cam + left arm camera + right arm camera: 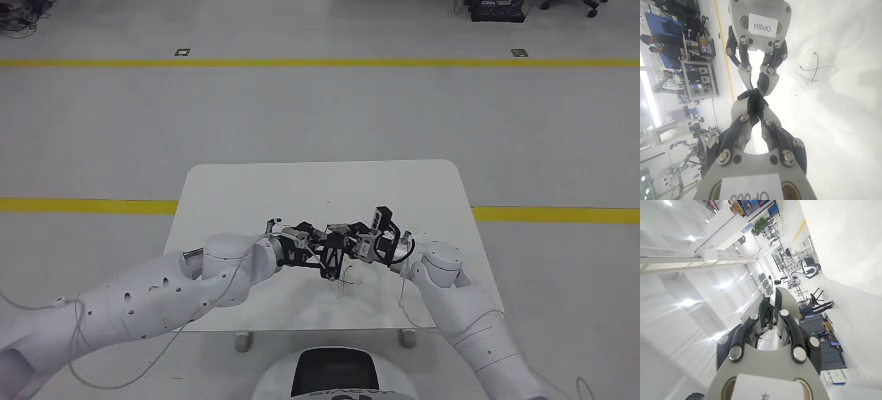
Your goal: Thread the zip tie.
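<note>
left gripper (pixel 753 98) pinched closed | right gripper (pixel 758 89) slightly open | tip to tip over table (pixel 250 190)

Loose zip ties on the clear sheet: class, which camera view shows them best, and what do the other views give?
The left wrist view: the zip ties lie crossed on the clear sheet, each dark strand distinct. The top view gives a faint speck near the arms; the right wrist view faces the hall.

white code label (pixel 762 25) on right pincer (pixel 758 89) | cut-off code label (pixel 751 188) on left pincer (pixel 753 103)
</note>
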{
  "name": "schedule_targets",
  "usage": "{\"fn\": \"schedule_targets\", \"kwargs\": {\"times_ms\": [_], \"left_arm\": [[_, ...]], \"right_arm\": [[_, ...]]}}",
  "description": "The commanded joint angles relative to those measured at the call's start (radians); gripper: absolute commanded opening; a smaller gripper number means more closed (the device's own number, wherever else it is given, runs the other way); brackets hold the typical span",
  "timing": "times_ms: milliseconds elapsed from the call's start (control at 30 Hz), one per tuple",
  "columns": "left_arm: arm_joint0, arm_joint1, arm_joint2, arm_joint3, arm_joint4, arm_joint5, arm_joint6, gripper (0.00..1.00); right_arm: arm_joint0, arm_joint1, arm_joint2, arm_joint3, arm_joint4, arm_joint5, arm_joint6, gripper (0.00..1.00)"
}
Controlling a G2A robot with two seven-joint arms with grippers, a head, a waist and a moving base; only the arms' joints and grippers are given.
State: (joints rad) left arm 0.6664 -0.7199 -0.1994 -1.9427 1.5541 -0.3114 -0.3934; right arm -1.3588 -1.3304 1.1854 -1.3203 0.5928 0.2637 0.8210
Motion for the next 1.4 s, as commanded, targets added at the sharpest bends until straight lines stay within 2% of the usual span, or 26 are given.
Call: {"fn": "schedule_targets", "kwargs": {"times_ms": [0,200,267,467,533,600,700,867,1033,1067,1100,1300,1367], "left_arm": [[0.008,0.007,-0.021,-0.001,-0.028,-0.003,0.007,0.00],[0.038,0.030,-0.086,0.011,-0.185,-0.029,0.059,0.00],[0.032,0.035,-0.091,0.002,-0.158,-0.029,0.055,0.00],[0.032,0.035,-0.091,0.002,-0.158,-0.029,0.055,0.00],[0.047,0.033,-0.103,0.022,-0.216,-0.014,0.098,0.00],[0.061,0.035,-0.123,0.061,-0.303,-0.024,0.146,0.00],[0.080,0.038,-0.143,0.098,-0.428,-0.029,0.225,0.00],[0.088,0.043,-0.122,0.137,-0.558,-0.029,0.315,0.00],[0.067,0.047,-0.079,0.174,-0.684,-0.029,0.384,0.00],[0.058,0.048,-0.075,0.182,-0.681,-0.029,0.404,0.00],[0.043,0.049,-0.071,0.185,-0.633,-0.029,0.409,0.00],[0.043,0.049,-0.071,0.185,-0.633,-0.029,0.409,0.00],[0.057,0.045,-0.079,0.203,-0.690,-0.014,0.391,0.00]], "right_arm": [[-0.005,0.004,0.004,-0.003,-0.009,-0.015,-0.002,1.00],[-0.018,0.014,0.015,-0.013,-0.054,-0.087,0.005,1.00],[-0.018,0.014,0.015,-0.013,-0.054,-0.087,0.005,1.00],[-0.018,0.014,0.015,-0.013,-0.054,-0.087,0.005,1.00],[-0.024,0.016,0.018,-0.022,-0.063,-0.117,0.003,1.00],[-0.030,0.023,0.024,-0.029,-0.095,-0.166,0.046,1.00],[-0.034,0.034,0.037,-0.023,-0.132,-0.219,0.101,1.00],[-0.025,0.046,0.052,0.006,-0.161,-0.294,0.180,1.00],[-0.005,0.055,0.049,0.048,-0.181,-0.387,0.274,1.00],[-0.001,0.055,0.054,0.062,-0.162,-0.391,0.281,1.00],[-0.001,0.055,0.054,0.062,-0.162,-0.391,0.281,1.00],[-0.001,0.055,0.054,0.062,-0.162,-0.391,0.281,1.00],[-0.002,0.055,0.054,0.057,-0.166,-0.398,0.270,1.00]]}}
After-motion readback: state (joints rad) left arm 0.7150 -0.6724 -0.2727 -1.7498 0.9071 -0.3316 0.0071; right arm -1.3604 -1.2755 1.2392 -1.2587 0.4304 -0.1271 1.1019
